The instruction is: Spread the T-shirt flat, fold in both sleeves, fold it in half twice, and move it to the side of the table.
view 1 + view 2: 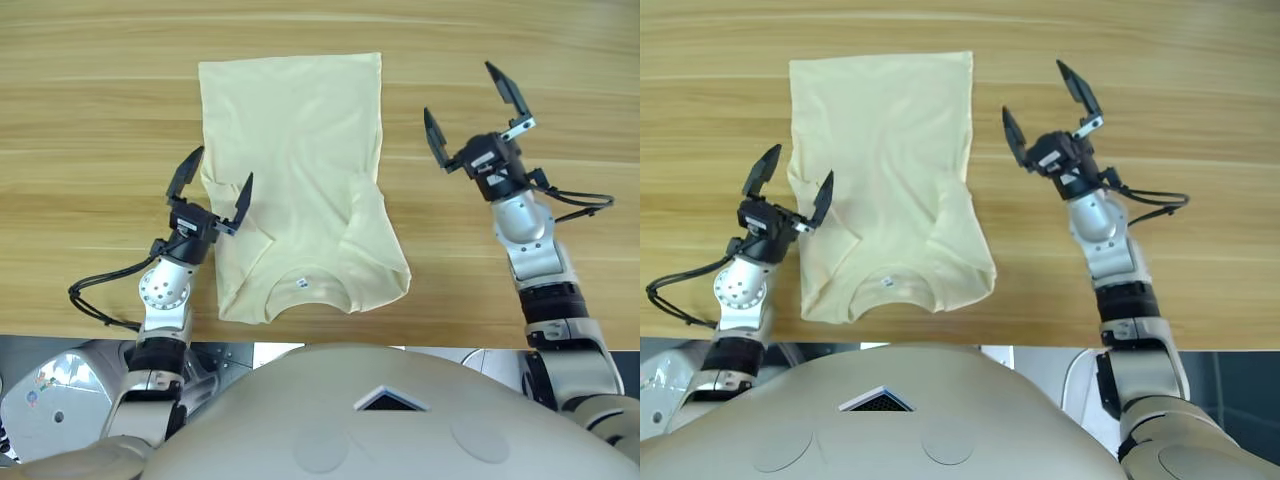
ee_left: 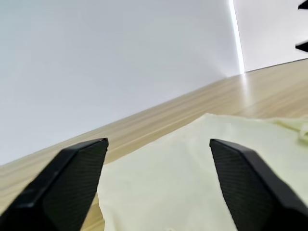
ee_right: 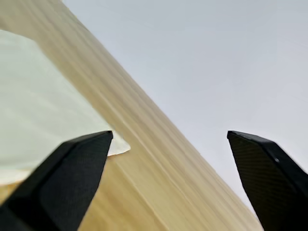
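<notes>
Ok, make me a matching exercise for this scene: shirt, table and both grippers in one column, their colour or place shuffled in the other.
1. T-shirt
2. left gripper
3. right gripper
4. table

A. open, over bare wood right of the shirt
B. light wood grain
C. pale yellow, collar toward the robot
D. open, at the shirt's left edge

Pairs: 1-C, 2-D, 3-A, 4-B

Left of T-shirt (image 1: 290, 140): left arm (image 1: 168, 320) silver-grey, round disc (image 1: 156, 290) w/ small holes, blk cable loop (image 1: 72, 292). Right of T-shirt: right arm (image 1: 535, 250) same silver, blk bands. Left gripper (image 1: 224, 164) & right gripper (image 1: 458, 90): blk pointed fingers (image 1: 185, 172).
</notes>
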{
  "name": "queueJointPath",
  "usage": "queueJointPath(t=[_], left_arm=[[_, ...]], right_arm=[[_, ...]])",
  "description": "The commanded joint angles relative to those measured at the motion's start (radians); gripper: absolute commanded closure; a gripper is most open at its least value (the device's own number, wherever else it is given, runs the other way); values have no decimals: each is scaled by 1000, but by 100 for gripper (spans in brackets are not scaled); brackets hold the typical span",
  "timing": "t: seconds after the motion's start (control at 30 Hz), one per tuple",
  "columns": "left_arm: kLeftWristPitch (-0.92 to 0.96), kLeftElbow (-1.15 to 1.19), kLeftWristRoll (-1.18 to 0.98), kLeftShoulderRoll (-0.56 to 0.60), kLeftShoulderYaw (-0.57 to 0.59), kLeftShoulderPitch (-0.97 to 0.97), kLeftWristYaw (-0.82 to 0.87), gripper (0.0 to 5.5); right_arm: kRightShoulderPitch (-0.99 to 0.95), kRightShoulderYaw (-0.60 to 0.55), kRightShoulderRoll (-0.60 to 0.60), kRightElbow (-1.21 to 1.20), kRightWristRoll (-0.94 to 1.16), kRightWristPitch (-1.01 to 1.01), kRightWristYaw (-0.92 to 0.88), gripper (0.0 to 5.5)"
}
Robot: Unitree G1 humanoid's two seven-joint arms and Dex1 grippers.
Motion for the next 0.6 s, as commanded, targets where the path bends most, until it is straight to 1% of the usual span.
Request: queueJointPath(t=[0.03,0.17,0.27,0.33,0.4,0.57,0.6], left_arm=[[12,-110,-24,20,57,55,8,193],[43,-228,6,44,113,137,13,193],[52,-282,91,99,179,202,6,193],[64,-286,129,169,262,259,-7,195],[75,-292,131,206,310,302,-18,195],[80,-259,171,242,316,366,-45,195],[79,-259,183,252,313,380,-55,195]], right_arm=[[34,-20,-100,66,9,-71,64,111],[69,-25,-184,166,-10,-141,96,111],[121,7,-233,157,-13,-188,155,111],[153,18,-262,127,-10,-211,194,139],[163,15,-268,99,14,-224,215,184],[186,12,-294,50,63,-224,279,262],[205,11,-307,35,74,-219,298,288]])
